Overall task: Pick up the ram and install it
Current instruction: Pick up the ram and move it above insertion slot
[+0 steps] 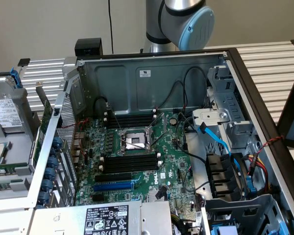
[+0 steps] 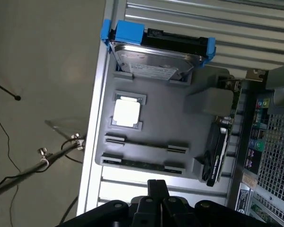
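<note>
A ram [image 2: 146, 144] stick stands on edge in the grey parts tray [image 2: 180, 127], and a second ram stick [image 2: 138, 164] lies parallel beside it, nearer my gripper. My gripper [image 2: 157, 182] hangs above the tray's edge close to that second stick, shut, with nothing between its fingers. In the exterior view the same tray [image 1: 10, 147] sits at the left, outside the open computer case, with a green ram stick [image 1: 4, 171] on it. The motherboard's black memory slots [image 1: 130, 162] lie beside the processor socket [image 1: 134, 141].
The tray also carries a hard drive in a blue bracket [image 2: 156, 61] and a processor chip [image 2: 127, 112]. The case's perforated wall [image 1: 63, 147] stands between tray and motherboard. A blue expansion slot [image 1: 112, 186], loose cables [image 1: 220, 139] and the arm's base joint [image 1: 186, 22] are in view.
</note>
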`<state>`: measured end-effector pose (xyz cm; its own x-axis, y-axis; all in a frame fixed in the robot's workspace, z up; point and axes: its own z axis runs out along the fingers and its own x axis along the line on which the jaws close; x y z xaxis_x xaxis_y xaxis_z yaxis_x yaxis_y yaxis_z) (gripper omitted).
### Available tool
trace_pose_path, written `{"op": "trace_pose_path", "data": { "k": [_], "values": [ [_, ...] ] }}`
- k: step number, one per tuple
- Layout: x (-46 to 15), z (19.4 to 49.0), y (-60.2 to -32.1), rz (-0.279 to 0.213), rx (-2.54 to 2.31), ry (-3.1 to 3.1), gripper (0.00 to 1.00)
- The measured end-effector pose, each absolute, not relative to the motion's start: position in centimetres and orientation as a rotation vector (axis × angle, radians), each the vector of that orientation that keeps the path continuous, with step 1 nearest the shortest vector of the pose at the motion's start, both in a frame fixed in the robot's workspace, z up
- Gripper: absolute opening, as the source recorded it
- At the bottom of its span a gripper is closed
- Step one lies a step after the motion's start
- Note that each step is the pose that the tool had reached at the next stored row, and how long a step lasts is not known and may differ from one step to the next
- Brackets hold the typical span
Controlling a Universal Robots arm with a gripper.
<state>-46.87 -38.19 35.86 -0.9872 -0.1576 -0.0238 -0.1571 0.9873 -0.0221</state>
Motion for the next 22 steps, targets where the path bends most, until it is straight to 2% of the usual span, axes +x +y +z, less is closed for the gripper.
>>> {"op": "trace_pose_path", "data": {
  "k": [22],
  "values": [
    [-46.87, 35.86, -38.19, -0.023, -0.857, 2.992, 0.10]
  ]
}}
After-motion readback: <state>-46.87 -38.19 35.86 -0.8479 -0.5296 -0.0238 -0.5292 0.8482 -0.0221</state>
